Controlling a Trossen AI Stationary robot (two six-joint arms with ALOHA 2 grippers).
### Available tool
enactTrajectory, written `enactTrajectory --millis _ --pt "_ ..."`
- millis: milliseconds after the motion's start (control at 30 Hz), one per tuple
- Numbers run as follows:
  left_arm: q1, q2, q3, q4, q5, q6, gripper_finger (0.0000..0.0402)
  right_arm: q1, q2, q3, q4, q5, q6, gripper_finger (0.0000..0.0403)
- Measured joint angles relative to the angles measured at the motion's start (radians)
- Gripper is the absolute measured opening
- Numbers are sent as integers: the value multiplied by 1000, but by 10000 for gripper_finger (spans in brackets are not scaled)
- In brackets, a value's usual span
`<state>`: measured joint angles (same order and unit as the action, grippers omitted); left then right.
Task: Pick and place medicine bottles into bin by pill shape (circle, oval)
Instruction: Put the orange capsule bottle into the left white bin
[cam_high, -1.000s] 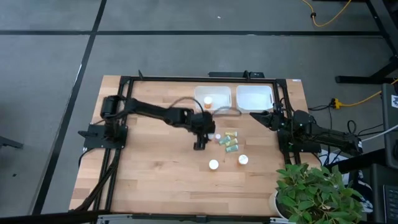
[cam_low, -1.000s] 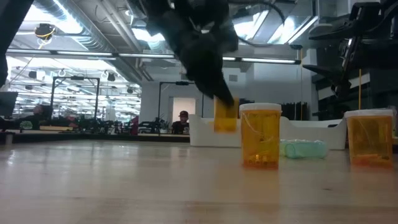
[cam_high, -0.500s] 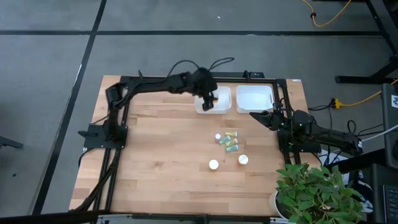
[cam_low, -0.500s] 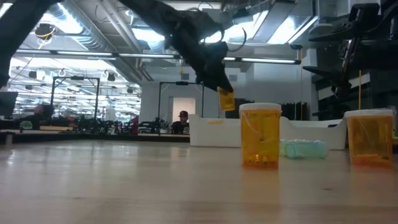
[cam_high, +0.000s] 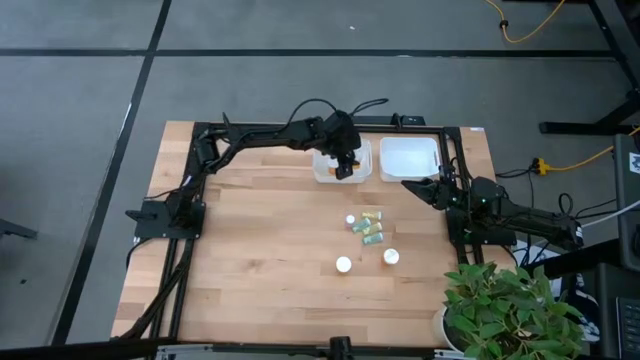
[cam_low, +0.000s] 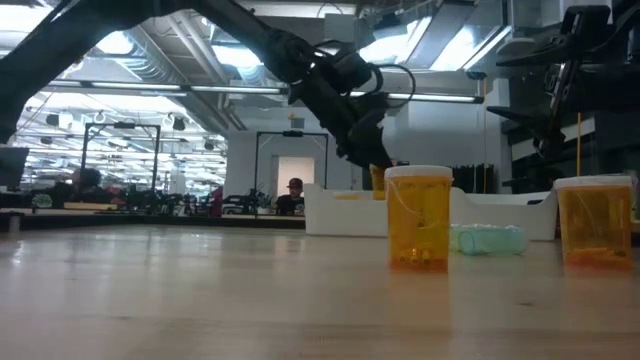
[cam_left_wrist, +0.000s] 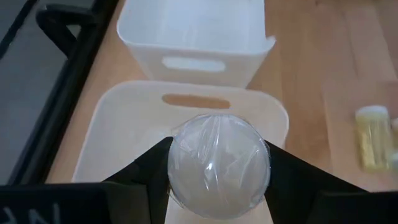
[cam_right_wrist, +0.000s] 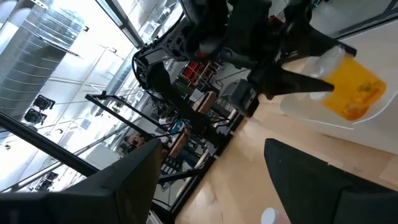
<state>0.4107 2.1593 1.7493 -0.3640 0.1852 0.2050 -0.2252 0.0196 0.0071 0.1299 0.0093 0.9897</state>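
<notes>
My left gripper (cam_high: 343, 165) is shut on an orange medicine bottle with a white cap (cam_left_wrist: 219, 163), over the left white bin (cam_high: 320, 172) at the table's far edge. The bottle also shows in the low view (cam_low: 378, 178) and the right wrist view (cam_right_wrist: 353, 90). My right gripper (cam_high: 410, 184) waits open and empty at the right, near the right white bin (cam_high: 408, 158). Several more bottles stand or lie mid-table: orange ones with white caps (cam_high: 343, 264) (cam_high: 391, 257) and pale green ones (cam_high: 372, 228). My left gripper pinches the orange bottle at its cap end (cam_right_wrist: 323, 59) between its two fingers (cam_left_wrist: 152, 171), one on each side of the cap. The fingers come from above, pointing down. The bottle hangs below them, cap up, a little tilted, clear of the bin's floor (cam_left_wrist: 124, 130).
The two white bins stand side by side at the far edge, inside a black frame (cam_high: 200, 135). A potted plant (cam_high: 510, 310) stands at the near right corner. Bare wood lies at the table's near left (cam_high: 250, 270).
My left gripper has lifted the orange bottle from the middle of the table, carried it toward the far edge over the left bin, and then gone down toward the bin. It has stayed shut on the bottle throughout.
</notes>
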Motion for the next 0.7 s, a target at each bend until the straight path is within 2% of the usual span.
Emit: enactTrajectory --millis 300,700 --pt "1 19 1 15 -11 16 190 0 0 0 0 0 -2 286" --pt "2 21 1 -12 -23 16 223 0 0 0 0 -1 -2 286"
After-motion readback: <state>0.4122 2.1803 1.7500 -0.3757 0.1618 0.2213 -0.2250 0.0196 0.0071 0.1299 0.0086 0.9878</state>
